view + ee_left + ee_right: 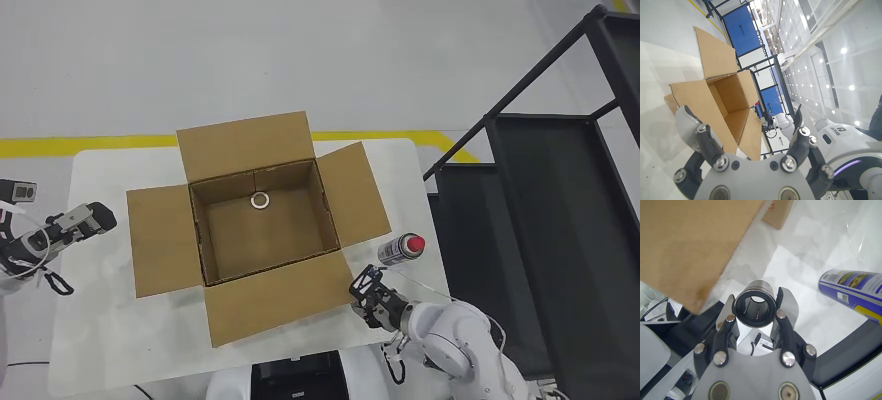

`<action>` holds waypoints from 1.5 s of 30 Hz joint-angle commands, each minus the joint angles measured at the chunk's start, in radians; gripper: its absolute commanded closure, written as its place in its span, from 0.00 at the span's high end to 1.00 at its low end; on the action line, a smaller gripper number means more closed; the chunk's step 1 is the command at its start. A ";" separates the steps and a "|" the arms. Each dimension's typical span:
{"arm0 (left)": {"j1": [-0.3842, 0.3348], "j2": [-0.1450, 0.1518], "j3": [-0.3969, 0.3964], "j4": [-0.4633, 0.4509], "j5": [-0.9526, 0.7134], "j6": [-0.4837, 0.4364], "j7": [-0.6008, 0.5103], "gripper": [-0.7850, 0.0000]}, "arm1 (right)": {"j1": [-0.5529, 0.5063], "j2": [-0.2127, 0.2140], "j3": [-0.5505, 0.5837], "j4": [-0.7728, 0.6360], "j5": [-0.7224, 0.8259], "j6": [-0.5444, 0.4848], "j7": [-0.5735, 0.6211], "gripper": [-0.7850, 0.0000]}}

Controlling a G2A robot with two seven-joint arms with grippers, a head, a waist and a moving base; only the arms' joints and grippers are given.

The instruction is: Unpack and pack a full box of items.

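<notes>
An open cardboard box (265, 225) stands in the middle of the white table (110, 320), flaps spread. A small white ring (261, 201) lies on its floor near the far wall. My right gripper (755, 298) is shut on a dark metal cylinder bearing (755, 306), low over the table at the box's near right corner (372, 295). A spray can (401, 248) with a red cap lies on the table just beyond it, blue-labelled in the right wrist view (851, 289). My left gripper (742, 117) is open and empty, over the table's left edge (85, 220), facing the box (728, 98).
Black metal shelving (540, 190) stands to the right of the table. A yellow floor line (60, 146) runs behind the table. Bare table surface lies left of the box and along the near edge.
</notes>
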 commanded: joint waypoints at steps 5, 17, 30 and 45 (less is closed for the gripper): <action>0.000 0.000 0.000 0.000 0.000 0.000 0.000 1.00 | 0.025 0.004 -0.028 0.052 -0.071 0.024 -0.038 0.00; 0.000 0.000 0.000 0.000 0.000 0.000 0.000 1.00 | 0.070 0.011 -0.046 0.152 -0.104 0.073 -0.070 0.00; 0.000 0.000 0.000 0.000 0.000 0.000 0.000 1.00 | 0.113 0.016 -0.072 0.225 -0.098 0.104 -0.102 0.00; 0.000 0.000 0.000 0.000 0.000 0.000 0.000 1.00 | 0.120 0.023 -0.084 0.198 -0.087 0.128 -0.099 1.00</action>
